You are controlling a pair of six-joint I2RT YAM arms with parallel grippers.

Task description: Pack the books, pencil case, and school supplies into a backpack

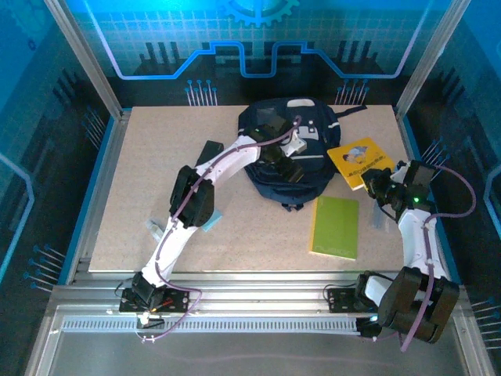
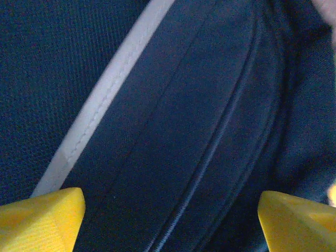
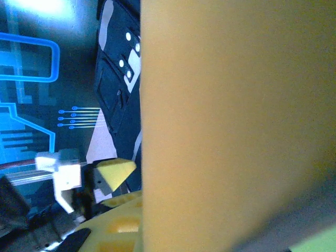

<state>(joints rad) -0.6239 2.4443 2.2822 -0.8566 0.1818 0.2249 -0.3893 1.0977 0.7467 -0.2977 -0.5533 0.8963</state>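
Navy backpack [image 2: 184, 105] below spread left fingers [image 2: 42, 218]; orange-yellow book [image 3: 236, 105] between right fingers [image 3: 113, 173]

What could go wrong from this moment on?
1. The right gripper pinches the orange-yellow book near one corner; the thin book may sag or slip.
2. Under the open left gripper, the zipper on the backpack looks closed, leaving no opening.
3. The left arm lies across the backpack; the arms may collide.

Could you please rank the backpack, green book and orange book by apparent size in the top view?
Backpack
Green book
Orange book, partly covered, so the books could be equal.
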